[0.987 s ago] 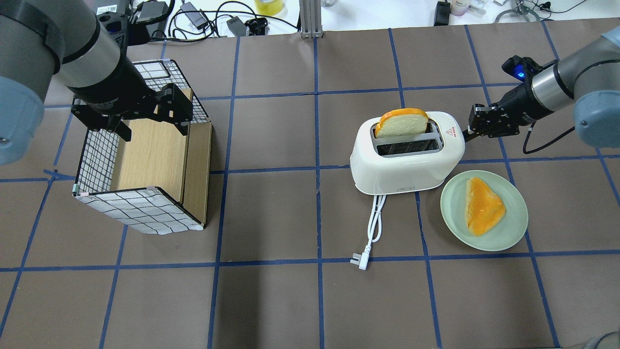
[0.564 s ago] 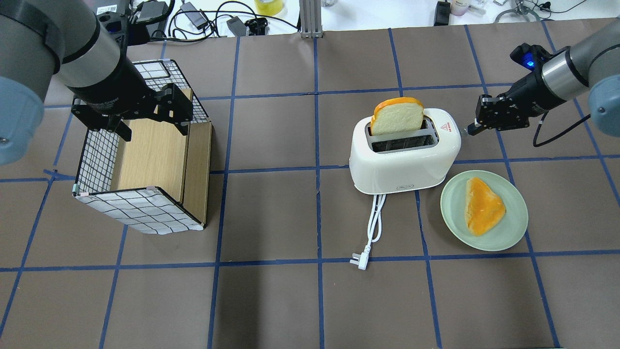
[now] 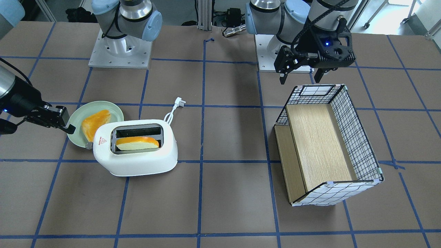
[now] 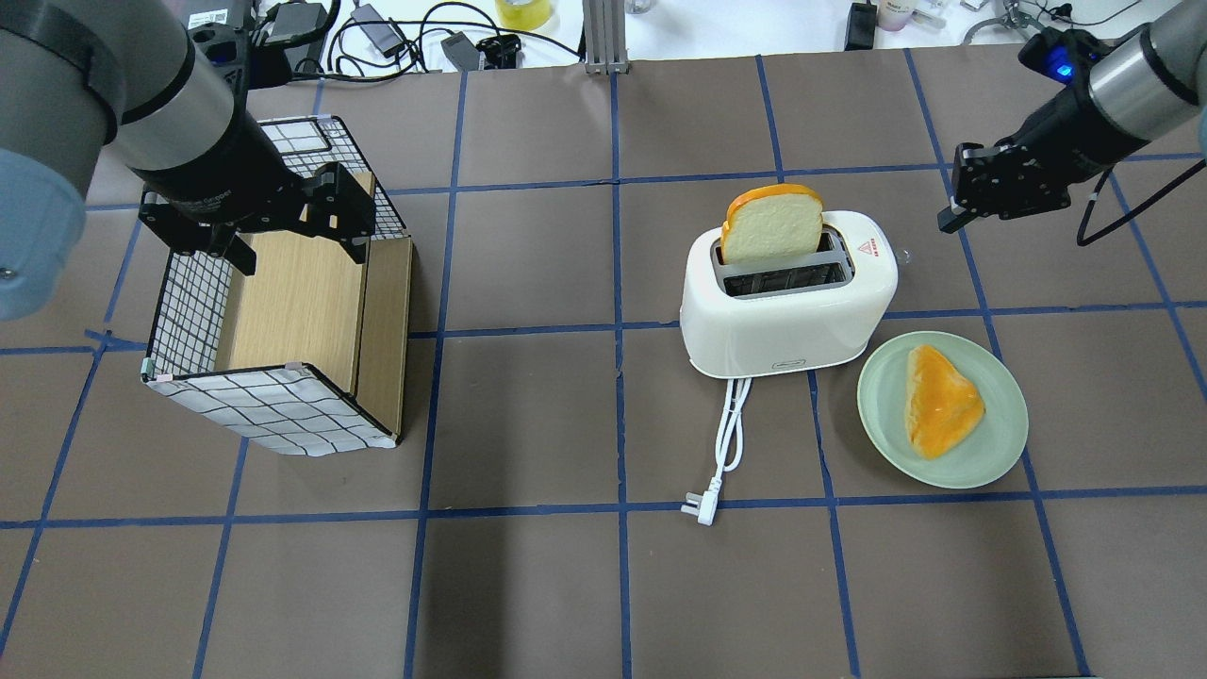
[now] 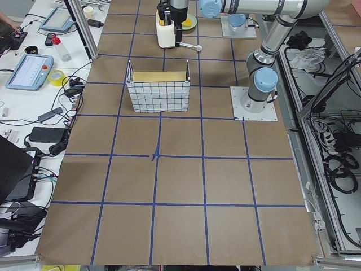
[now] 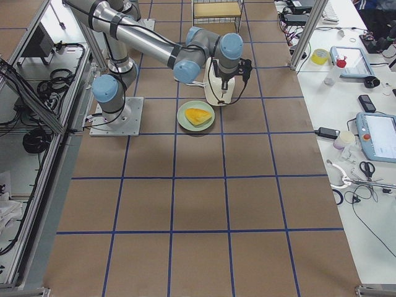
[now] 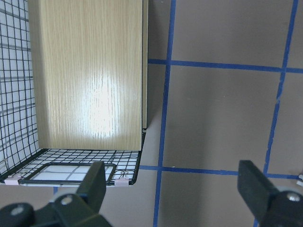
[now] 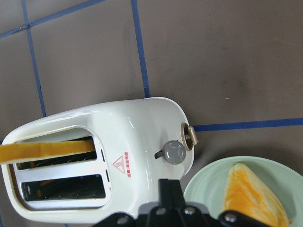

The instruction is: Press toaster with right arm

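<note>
The white toaster (image 4: 787, 306) stands right of the table's middle, with a bread slice (image 4: 773, 226) sticking up out of its far slot. My right gripper (image 4: 946, 223) is shut and empty, apart from the toaster, off its end that bears the red triangle. In the right wrist view the shut fingers (image 8: 169, 189) hang above the toaster (image 8: 137, 127), near its silver knob (image 8: 174, 152). In the front view the toaster (image 3: 137, 162) is to the right of the right gripper (image 3: 70, 130). My left gripper (image 4: 283, 226) is open and empty over the basket.
A wire basket with a wooden floor (image 4: 273, 415) stands at the left. A green plate (image 4: 877, 415) holding a toast slice (image 4: 938, 401) lies beside the toaster. The toaster's white cord and plug (image 4: 698, 509) trail toward the arms' bases.
My right gripper has drawn back from the toaster's end, up and to the right. The toaster has settled back and the bread slice stands higher in its slot. The left arm has not moved.
</note>
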`<state>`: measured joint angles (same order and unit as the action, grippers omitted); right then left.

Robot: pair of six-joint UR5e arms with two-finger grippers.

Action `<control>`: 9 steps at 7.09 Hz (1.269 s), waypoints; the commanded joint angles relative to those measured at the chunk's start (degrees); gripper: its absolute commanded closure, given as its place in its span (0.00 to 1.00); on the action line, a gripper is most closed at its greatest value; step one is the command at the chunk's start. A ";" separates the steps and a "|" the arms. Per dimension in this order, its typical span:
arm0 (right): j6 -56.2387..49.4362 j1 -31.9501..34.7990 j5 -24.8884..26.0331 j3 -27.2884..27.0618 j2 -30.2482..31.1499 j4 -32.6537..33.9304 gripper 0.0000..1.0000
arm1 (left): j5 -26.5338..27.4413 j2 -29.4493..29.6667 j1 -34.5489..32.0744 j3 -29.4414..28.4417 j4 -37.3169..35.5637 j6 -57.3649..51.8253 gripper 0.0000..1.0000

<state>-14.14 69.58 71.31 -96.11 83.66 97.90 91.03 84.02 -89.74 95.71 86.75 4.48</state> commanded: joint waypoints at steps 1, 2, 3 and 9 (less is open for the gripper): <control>6.28 6.07 8.11 9.15 0.80 -6.82 1.00 | -0.07 0.00 0.00 0.00 0.00 0.00 0.00; 9.01 9.31 12.84 11.71 0.98 -8.33 1.00 | -0.07 0.00 0.00 0.00 0.00 0.00 0.00; 12.87 13.00 17.41 12.87 1.85 -9.21 1.00 | -0.07 0.00 0.00 0.00 0.00 0.00 0.00; 21.87 23.76 19.93 11.74 3.09 -8.08 1.00 | 0.02 0.00 0.00 0.00 0.00 0.00 0.00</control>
<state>7.58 92.89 92.61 -84.25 86.39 89.62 90.99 84.02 -89.74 95.71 86.75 4.48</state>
